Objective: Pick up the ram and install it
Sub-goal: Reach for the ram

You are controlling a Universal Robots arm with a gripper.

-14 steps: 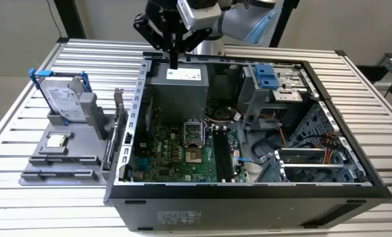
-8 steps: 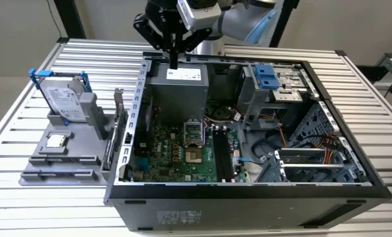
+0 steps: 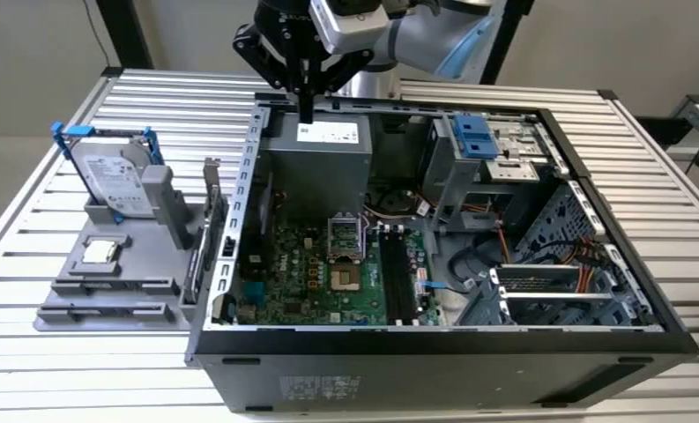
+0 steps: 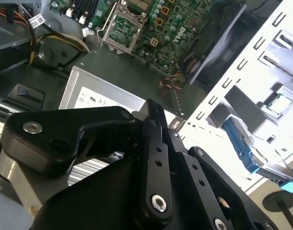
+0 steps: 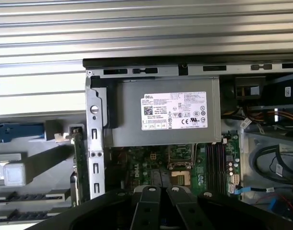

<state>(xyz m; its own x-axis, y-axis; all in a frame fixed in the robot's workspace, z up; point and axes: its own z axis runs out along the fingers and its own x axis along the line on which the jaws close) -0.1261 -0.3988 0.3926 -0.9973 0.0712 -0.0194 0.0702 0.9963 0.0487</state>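
Note:
The ram (image 3: pixel 211 225) stands on its long edge in the grey holder (image 3: pixel 102 304), just outside the computer case's wall on the exterior view's left; in the first wrist view the ram (image 5: pixel 79 163) is a greenish strip. My gripper (image 3: pixel 307 113) hangs above the case's back corner, over the silver power supply (image 3: pixel 320 150). Its black fingers are pressed together with nothing between them, as both wrist views show: gripper (image 4: pixel 153 108), gripper (image 5: pixel 160 190). The motherboard's black slots (image 3: pixel 393 273) lie deep in the open case.
A hard drive in a blue frame (image 3: pixel 114 181) and a square processor chip (image 3: pixel 100 253) sit on the holder. The case's wall (image 3: pixel 251 159) rises between the holder and the motherboard (image 3: pixel 314 273). Cables and a drive cage (image 3: pixel 479 150) crowd the case's other side.

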